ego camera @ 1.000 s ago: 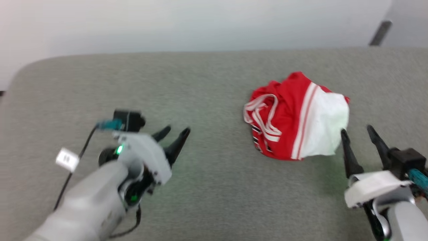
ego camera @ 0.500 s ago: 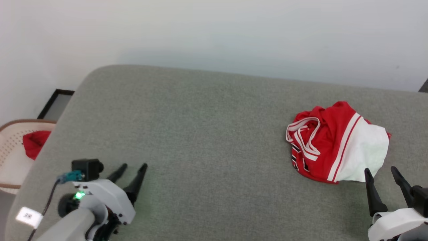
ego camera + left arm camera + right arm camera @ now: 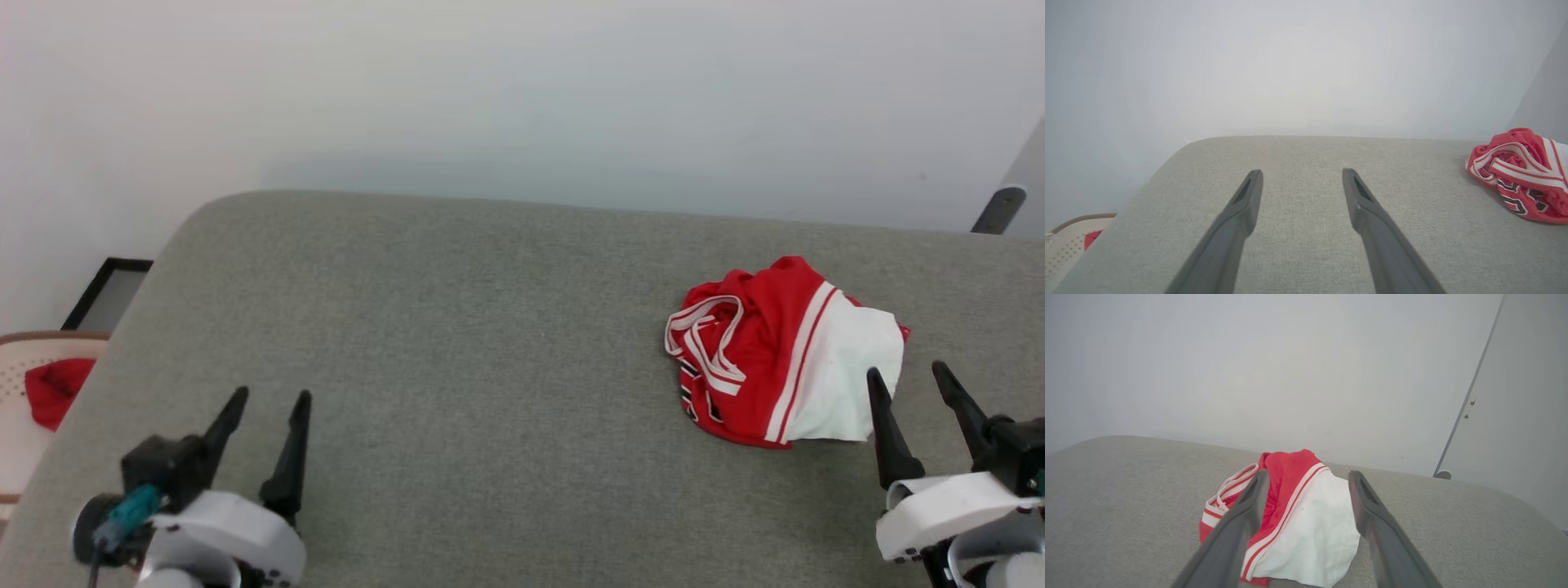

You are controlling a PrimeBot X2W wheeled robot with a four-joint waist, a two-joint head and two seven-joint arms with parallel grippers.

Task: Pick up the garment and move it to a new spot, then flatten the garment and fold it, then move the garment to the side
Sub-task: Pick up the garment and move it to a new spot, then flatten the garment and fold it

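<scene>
Item: garment, crumpled, on grey pad.
Fingers spread, empty: right gripper, just beside garment's white sleeve; left gripper, well apart from garment.

Crumpled cloth garment, matt woven grey table, matt dark tool fingers

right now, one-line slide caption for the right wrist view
Open right hand facing a crumpled red-and-white jersey shirt on a grey fabric surface.

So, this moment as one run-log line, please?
garment: crumpled on grey cushion | left pincer: open, empty | right pincer: open, near garment
</scene>
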